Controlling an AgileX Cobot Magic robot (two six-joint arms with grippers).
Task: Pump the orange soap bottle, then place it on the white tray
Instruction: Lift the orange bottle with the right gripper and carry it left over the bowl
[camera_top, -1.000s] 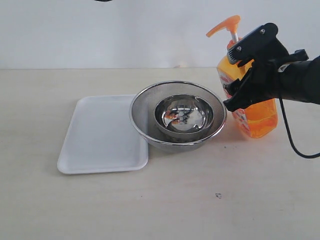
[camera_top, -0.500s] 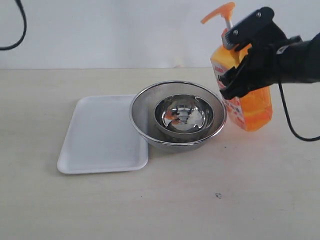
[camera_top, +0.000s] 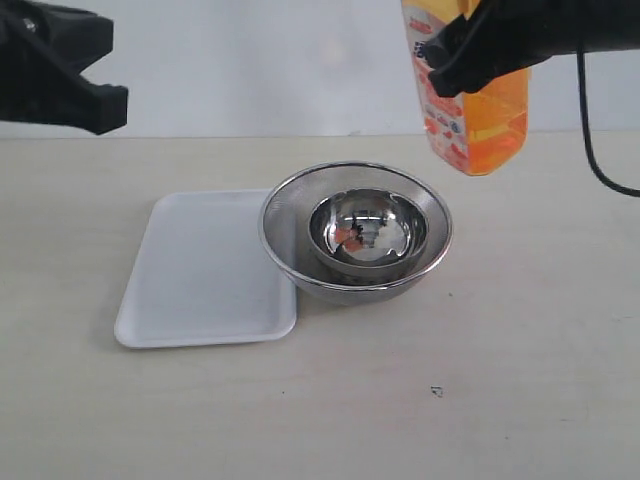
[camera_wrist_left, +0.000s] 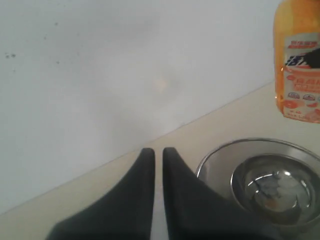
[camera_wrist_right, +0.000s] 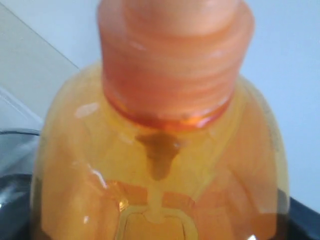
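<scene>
The right gripper (camera_top: 462, 55) is clamping the orange soap bottle (camera_top: 485, 125) by its upper body, one black finger crossing the label. The bottle is hanging roughly upright in the air, its base clear of the table (camera_top: 500, 350), above and just behind the right side of the steel strainer (camera_top: 290, 205). In the exterior view its pump head is running out of the top of the picture. In the right wrist view the bottle's ribbed neck and shoulders (camera_wrist_right: 160, 150) are filling nearly everything, with only dark edges of the gripper showing low at the sides.

The white tray (camera_top: 200, 270) is lying flat on the table, carrying nothing. Its right edge is sitting against the strainer's rim, and a smaller shiny bowl (camera_top: 365, 235) is nesting inside the strainer.

The left gripper (camera_top: 105, 105) is hovering high at the far left, above the table and well apart from the tray. Its wrist view is showing the two fingertips (camera_wrist_left: 145, 160) drawn together with only a slit between them, holding nothing, and the bottle (camera_wrist_left: 297, 60) hanging beyond the strainer.
</scene>
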